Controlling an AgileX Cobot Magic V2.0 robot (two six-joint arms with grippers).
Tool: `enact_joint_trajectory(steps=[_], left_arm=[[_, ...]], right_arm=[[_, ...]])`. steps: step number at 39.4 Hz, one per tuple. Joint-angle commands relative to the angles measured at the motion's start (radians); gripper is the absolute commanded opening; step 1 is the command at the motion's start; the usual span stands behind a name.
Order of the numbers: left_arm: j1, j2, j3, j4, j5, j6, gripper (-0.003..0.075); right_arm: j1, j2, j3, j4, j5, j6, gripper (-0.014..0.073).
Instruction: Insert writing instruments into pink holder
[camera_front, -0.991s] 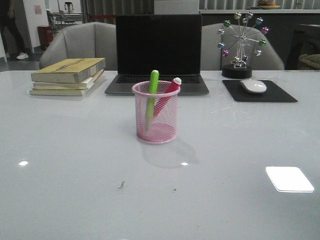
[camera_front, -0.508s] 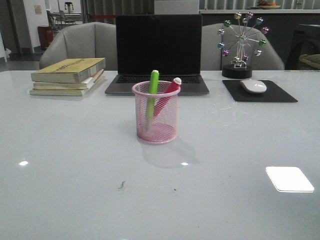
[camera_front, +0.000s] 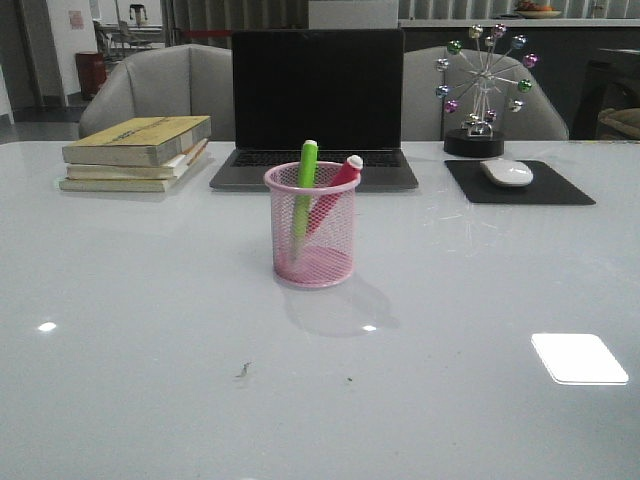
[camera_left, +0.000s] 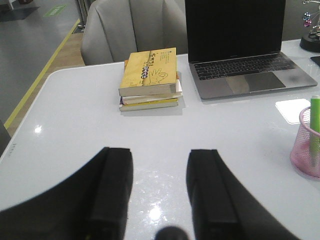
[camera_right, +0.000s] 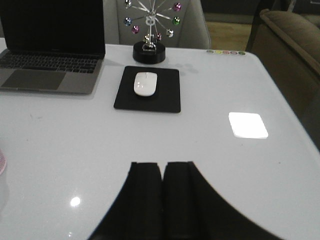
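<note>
The pink holder (camera_front: 311, 226) stands upright at the middle of the white table. Inside it lean both writing instruments: a green marker (camera_front: 304, 188) and a pink-magenta marker (camera_front: 337, 186), their tops sticking above the rim. In the left wrist view the pink holder (camera_left: 307, 145) with the green marker (camera_left: 315, 120) shows at the picture's edge, well away from my left gripper (camera_left: 159, 157), which is open and holds nothing. My right gripper (camera_right: 161, 169) is shut with nothing between its fingers, over bare table. Neither gripper appears in the front view.
A stack of books (camera_front: 137, 152) lies at the back left and an open laptop (camera_front: 316, 105) behind the holder. A white mouse (camera_front: 506, 172) on a black pad (camera_front: 518, 183) and a ball-wheel desk ornament (camera_front: 480, 88) sit back right. Two chairs stand beyond the table.
On the table nothing has moved. A person at the far left of the background has walked out of the front view.
</note>
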Motion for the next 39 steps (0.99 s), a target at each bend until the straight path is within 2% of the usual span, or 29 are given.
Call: enact_joint_trajectory(steps=[1,23,32,39], left_arm=[[0.001,-0.001,-0.029,-0.014,-0.084,-0.003,0.0330],[0.001,-0.001,-0.029,-0.014,-0.084,-0.003,0.0330],[0.001,-0.001,-0.029,-0.014,-0.084,-0.003,0.0330],[0.001,-0.001,-0.029,-0.014,-0.084,-0.003,0.0330]], right_arm=[[-0.003,-0.033,-0.003,-0.025,-0.119,0.009,0.0026],[-0.003,-0.387,0.386,0.020,-0.210,0.009,0.0026],[-0.003,-0.504,0.484,0.026,-0.210,0.009,0.0026],[-0.003,-0.520,0.533,0.042,-0.225,0.009,0.0026]])
